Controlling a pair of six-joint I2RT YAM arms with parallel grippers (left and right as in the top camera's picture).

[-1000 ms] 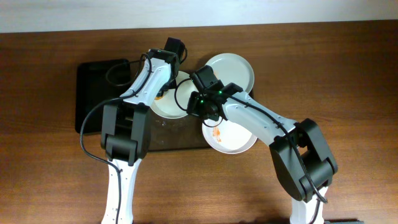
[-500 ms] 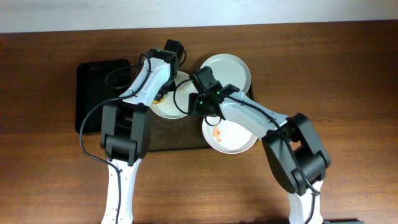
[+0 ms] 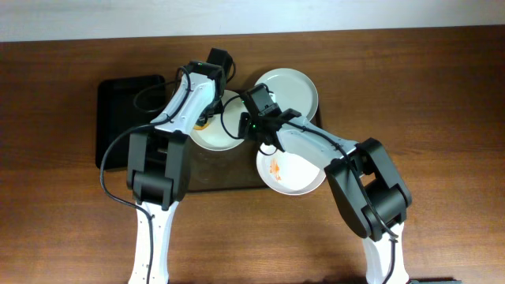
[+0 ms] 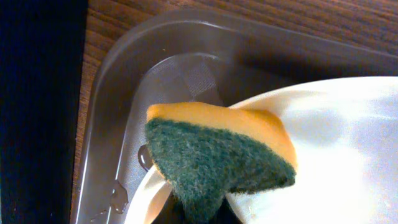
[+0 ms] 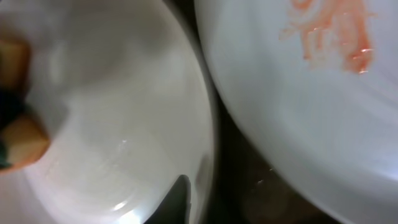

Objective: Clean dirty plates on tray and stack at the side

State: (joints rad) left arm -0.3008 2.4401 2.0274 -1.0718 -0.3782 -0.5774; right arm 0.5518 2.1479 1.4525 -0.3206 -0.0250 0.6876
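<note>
Overhead, we find much covered. The left gripper and right gripper stand apart over the tray. Their arms hide most of its dark brown floor, leaving little more than a strip of the near rim. What it carries is round, white and glossy. The left plate sits half under the left arm, and the far plate is cut off by the right wrist. The smeared plate, nearest the arms' bases, bears an orange streak. A black tray lies just beside, on the wooden table.

From the left wrist, the fingers are hidden beneath a sponge, a wedge of yellow foam faced with coarse green scouring fibre. It juts up from where they stand, clamped between them, its tip over the left plate's rim. Beside it the tray's rounded corner and raised rim look smooth and faintly translucent, and the black tray is a flat dark band at the left edge.

From the right wrist, everything is blurred. One dark finger shows at the bottom and seems to touch the left plate's rim. Its partner is out of sight, so we cannot tell whether that gripper stands parted or closed. The sponge pokes in at the left edge, and a dark gap of tray separates the left plate from the smeared plate.
</note>
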